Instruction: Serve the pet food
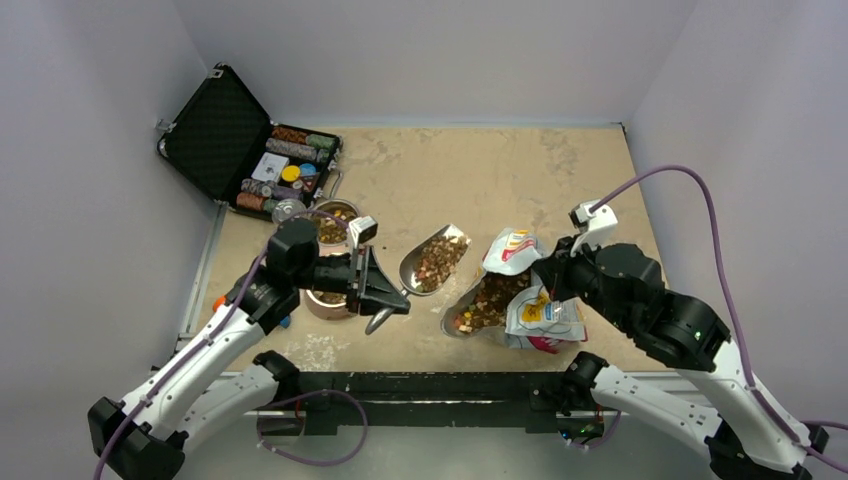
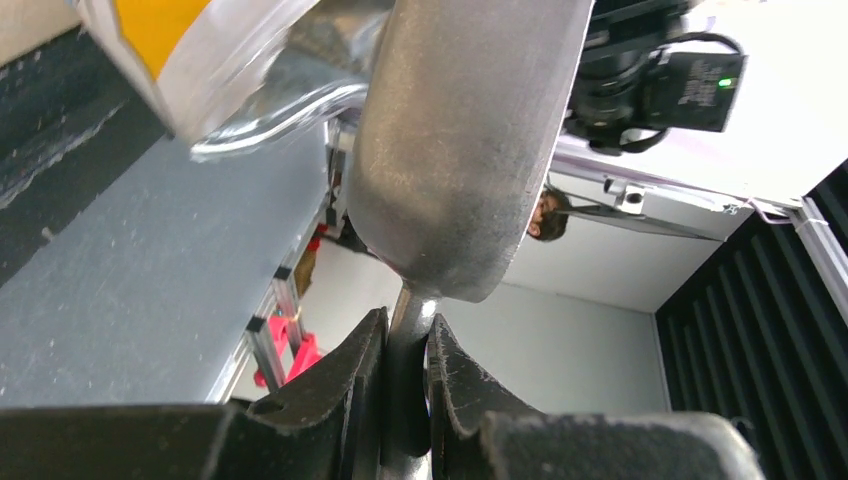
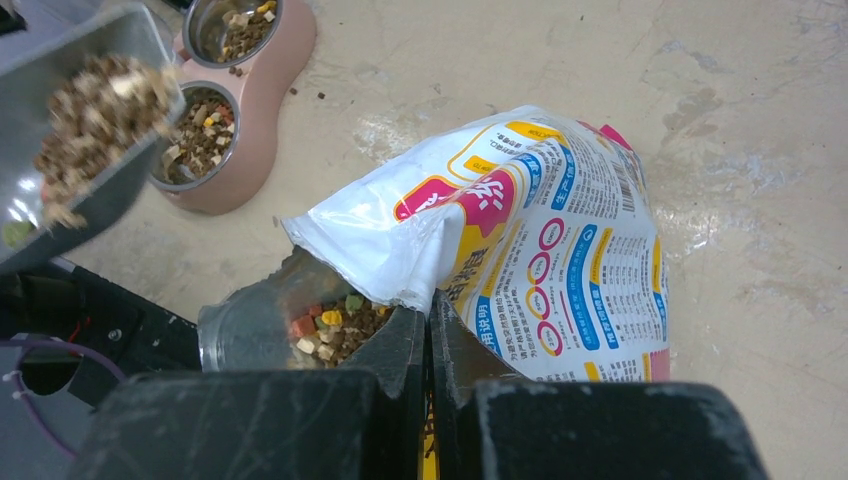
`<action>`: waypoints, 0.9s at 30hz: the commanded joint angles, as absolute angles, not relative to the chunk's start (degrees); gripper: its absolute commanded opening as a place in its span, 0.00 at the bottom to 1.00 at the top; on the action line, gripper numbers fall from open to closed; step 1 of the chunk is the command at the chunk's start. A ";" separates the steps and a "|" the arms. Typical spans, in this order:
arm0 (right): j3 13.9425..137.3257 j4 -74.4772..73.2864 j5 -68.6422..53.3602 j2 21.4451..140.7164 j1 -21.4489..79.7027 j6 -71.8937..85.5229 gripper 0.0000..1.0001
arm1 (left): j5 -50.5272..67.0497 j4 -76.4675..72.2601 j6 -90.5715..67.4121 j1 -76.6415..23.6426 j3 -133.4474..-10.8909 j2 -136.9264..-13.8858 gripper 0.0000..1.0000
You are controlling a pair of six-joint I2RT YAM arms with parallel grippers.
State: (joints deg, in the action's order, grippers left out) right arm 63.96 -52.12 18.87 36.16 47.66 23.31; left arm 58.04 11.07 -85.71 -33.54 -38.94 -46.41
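Pet food (image 1: 437, 260) fills a metal scoop (image 1: 415, 275) that hangs over the table between the bowls and the bag. My left gripper (image 1: 392, 295) is shut on the scoop's handle (image 2: 408, 345), and the scoop's underside (image 2: 460, 150) fills the left wrist view. The white printed bag (image 1: 535, 315) lies open with kibble (image 1: 488, 300) showing in its mouth. My right gripper (image 3: 430, 318) is shut on the bag's (image 3: 540, 230) torn edge, next to kibble (image 3: 340, 325) inside. A pink double bowl (image 3: 262, 95) holds kibble (image 3: 195, 135) in both cups.
An open black case (image 1: 215, 130) with coloured chips (image 1: 290, 150) stands at the back left. The pink bowl (image 1: 322, 308) sits partly under my left arm. Walls close in the table on three sides.
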 commanded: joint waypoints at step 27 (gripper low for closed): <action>66.08 -46.84 20.16 33.93 47.55 22.42 0.00 | 28.34 28.72 -100.01 -15.73 -21.56 -14.57 0.00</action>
